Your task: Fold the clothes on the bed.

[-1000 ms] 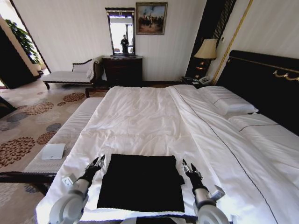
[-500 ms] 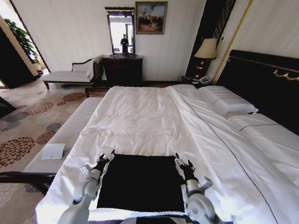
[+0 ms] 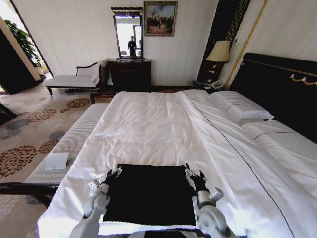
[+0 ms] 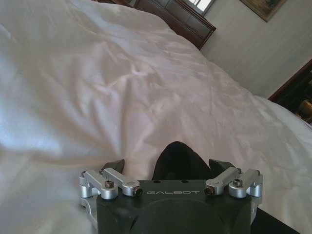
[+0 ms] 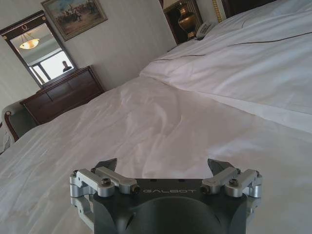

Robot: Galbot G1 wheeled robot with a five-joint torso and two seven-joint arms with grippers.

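Left pincer: the left pincer [image 3: 113,174] sits at the far left corner of the black T-shirt [image 3: 149,193], low over the bed [image 3: 148,129]. In the left wrist view its fingers [image 4: 114,165] are spread wide, released, with a raised peak of the black T-shirt [image 4: 179,158] between them; no finger is seen pressing on the cloth.

Right pincer: the right pincer [image 3: 193,174] sits at the far right corner of the T-shirt, level with the left one. In the right wrist view the right pincer [image 5: 165,165] is spread wide and holds nothing; white duvet [image 5: 161,122] lies between and beyond its fingers [image 5: 218,165].

T-shirt: it lies flat as a dark, nearly square block at the near edge of the bed, roughly midway across it, between the two arms. Its long axis is hard to tell; its far edge runs straight across from one pincer to the other. No lettering shows on the upward face.

Bed: the white duvet [image 3: 143,126] stretches away from the T-shirt with soft creases; pillows [image 3: 242,109] lie at the right against the dark headboard [image 3: 282,89].

Surroundings: a padded bench [image 3: 69,144] runs along the bed's left side with a white card [image 3: 56,160] on it. Beyond the bed stand a dark dresser [image 3: 130,74] with a mirror [image 3: 128,33], a painting [image 3: 160,19], a chaise [image 3: 74,79] and a lamp [image 3: 219,52].

Obstruction: nothing lies on the duvet just beyond the T-shirt.
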